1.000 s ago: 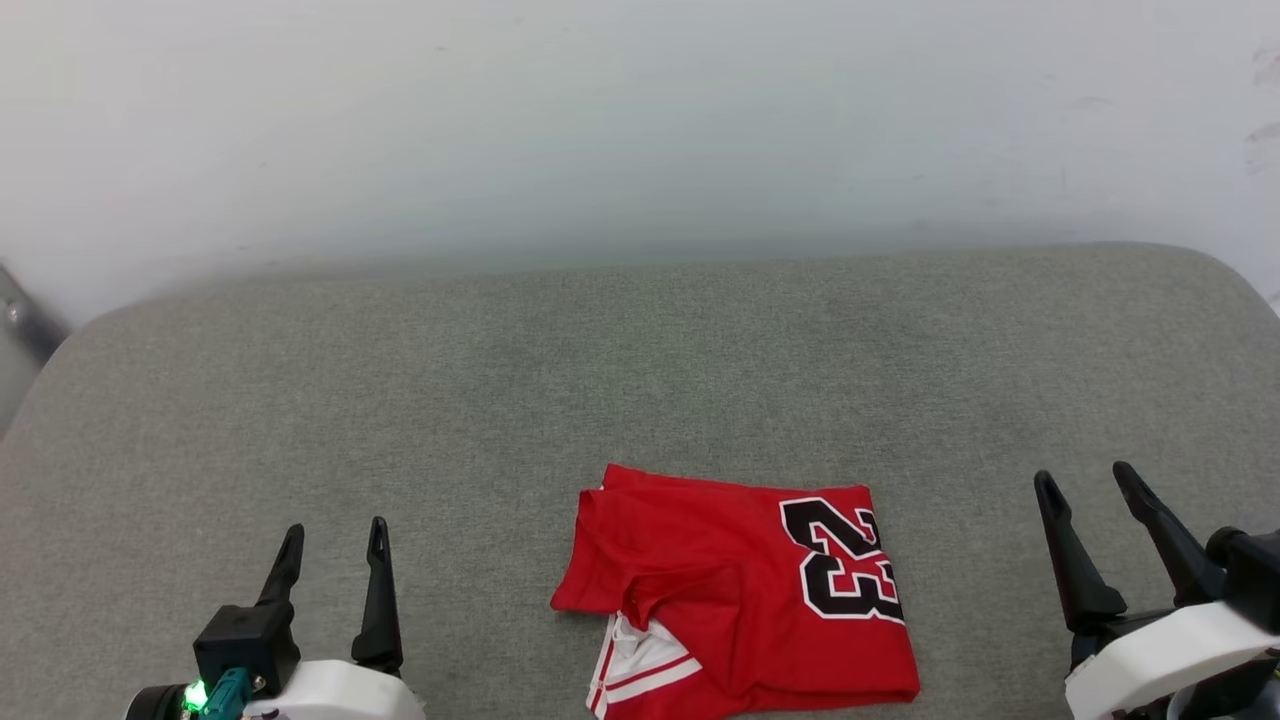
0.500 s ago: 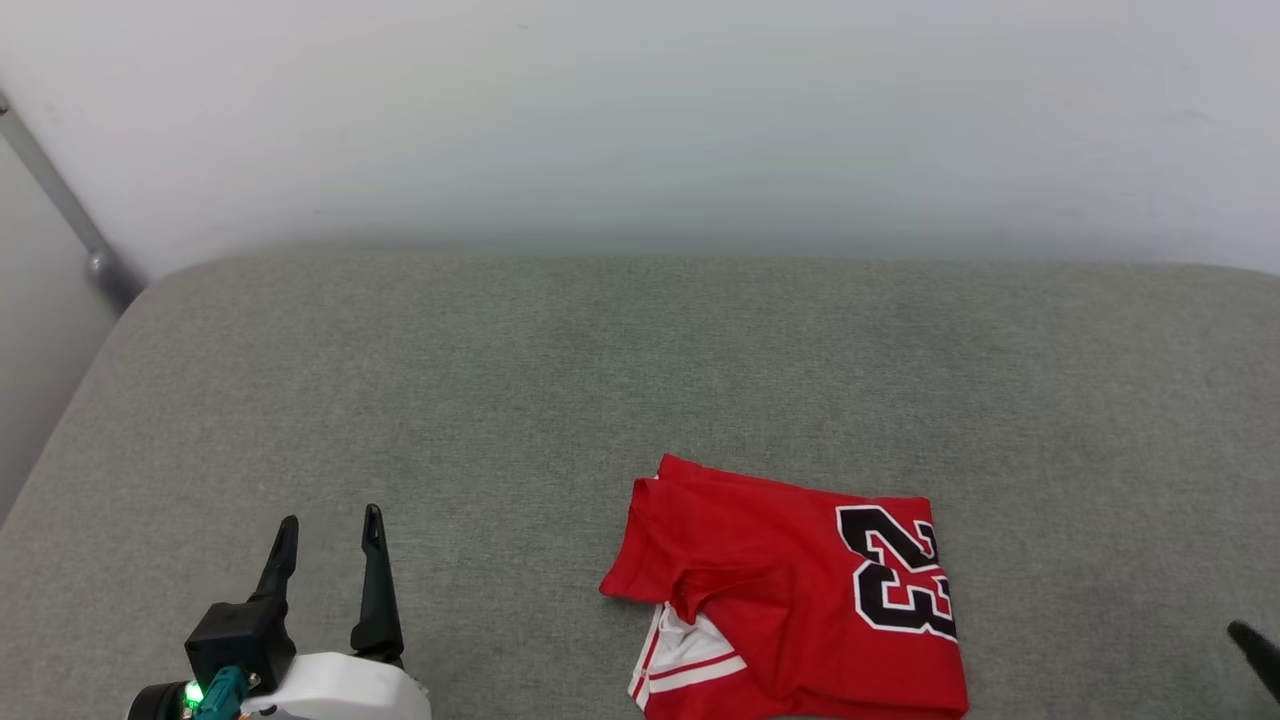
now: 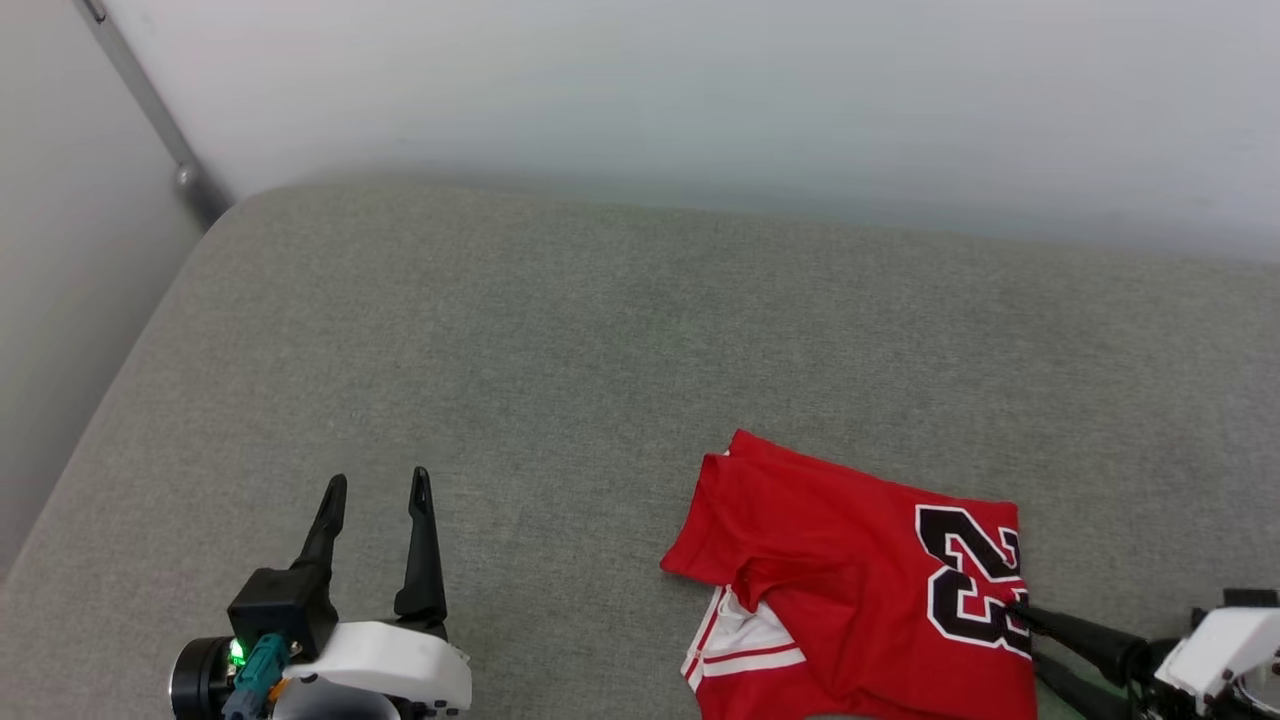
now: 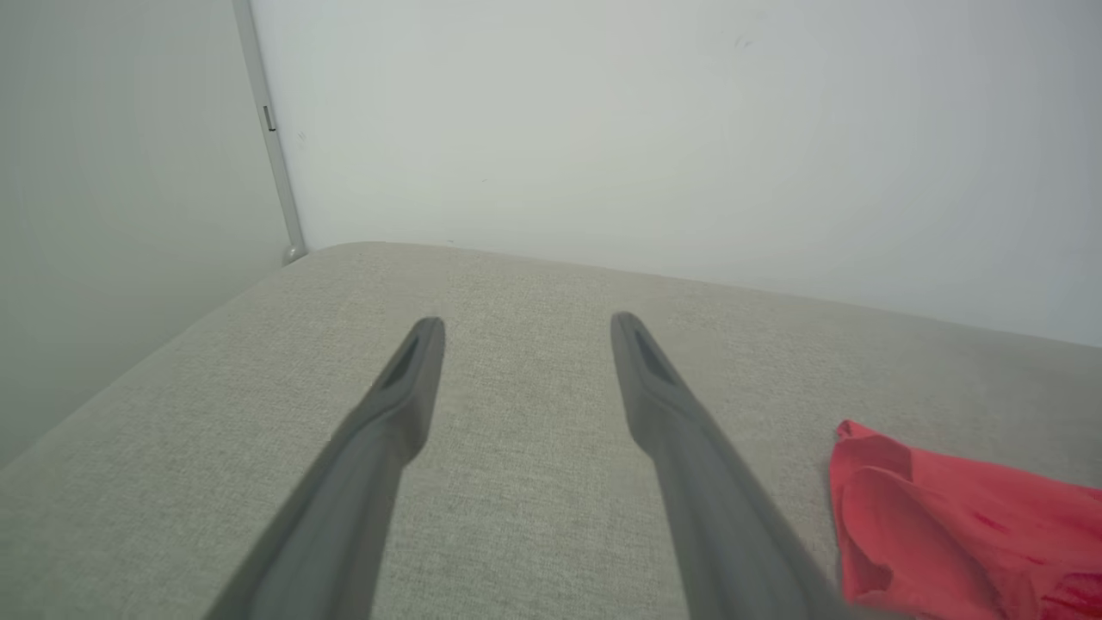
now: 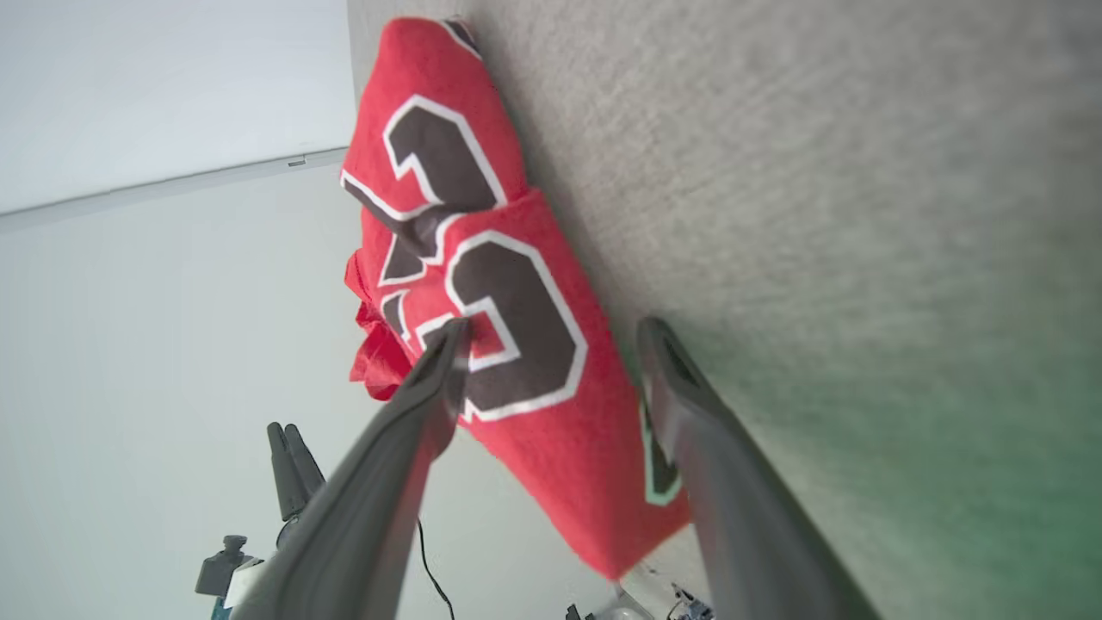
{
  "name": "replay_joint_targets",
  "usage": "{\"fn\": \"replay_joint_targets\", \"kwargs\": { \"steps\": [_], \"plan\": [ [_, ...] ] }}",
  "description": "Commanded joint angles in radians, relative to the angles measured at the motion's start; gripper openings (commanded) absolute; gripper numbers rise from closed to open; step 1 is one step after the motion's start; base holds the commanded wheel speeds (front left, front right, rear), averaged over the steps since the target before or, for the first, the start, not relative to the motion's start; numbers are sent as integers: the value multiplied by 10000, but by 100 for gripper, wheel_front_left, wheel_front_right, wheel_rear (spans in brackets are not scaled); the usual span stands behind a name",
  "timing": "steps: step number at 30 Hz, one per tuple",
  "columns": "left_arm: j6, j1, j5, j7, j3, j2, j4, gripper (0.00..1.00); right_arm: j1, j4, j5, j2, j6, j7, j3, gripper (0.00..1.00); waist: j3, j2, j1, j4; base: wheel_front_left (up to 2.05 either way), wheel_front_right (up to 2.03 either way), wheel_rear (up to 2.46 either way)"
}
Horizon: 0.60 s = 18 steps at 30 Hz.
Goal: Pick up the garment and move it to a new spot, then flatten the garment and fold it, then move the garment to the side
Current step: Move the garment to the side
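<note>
**Right jaws straddle the jersey's numbered edge**

The red jersey [image 3: 860, 580] lies folded on the grey fabric cushion [image 3: 560, 360]. Its black, white-outlined number "23" [image 3: 970, 575] sits at the end nearest the right gripper [image 5: 555, 327]. That gripper's jaws stand wide apart with the jersey's edge between them. One fingertip lies over the number and the other is just off the cloth, above bare cushion. Whether either tip touches the fabric cannot be told. A white, red-striped sleeve [image 3: 745, 645] pokes out from under the fold. The left gripper [image 3: 378, 485] has its jaws apart and empty, with bare cushion between them. The jersey lies well off to their right, and a white wall [image 3: 700, 90] rises ahead.
</note>
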Motion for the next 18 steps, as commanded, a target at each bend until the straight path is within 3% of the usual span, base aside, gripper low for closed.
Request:
{"fn": "replay_joint_targets", "kwargs": {
  "steps": [1,6,7,8,9,14,18],
  "plan": [
    [-64,-141,54,-64,17,-32,34,100,-236,146,119,33,-4,-14,11,100,161,0,0,167,0,0,0],
    [-201,-381,145,-67,-9,-177,181,100,-708,1054,498,135,-4,-189,452,100,336,0,0,342,0,0,0],
    [-222,-393,172,-67,1,-193,218,100,-769,1155,529,149,-4,-271,563,49,351,0,0,358,0,0,0],
    [-239,-416,180,-68,15,-212,251,100,-810,1202,585,169,-4,-283,702,18,354,0,0,369,0,0,0],
    [-253,-436,195,-68,42,-226,267,100,-822,1180,603,183,-4,-339,837,0,348,0,0,366,0,0,0],
    [-400,-359,304,-57,132,-234,347,100,-749,383,316,6,-4,-765,1669,0,152,0,0,122,0,0,0],
    [-546,-250,373,-56,174,-194,418,100,-531,-1251,-756,-561,-3,-1384,3501,0,-192,0,0,-352,0,0,0]
  ]
}}
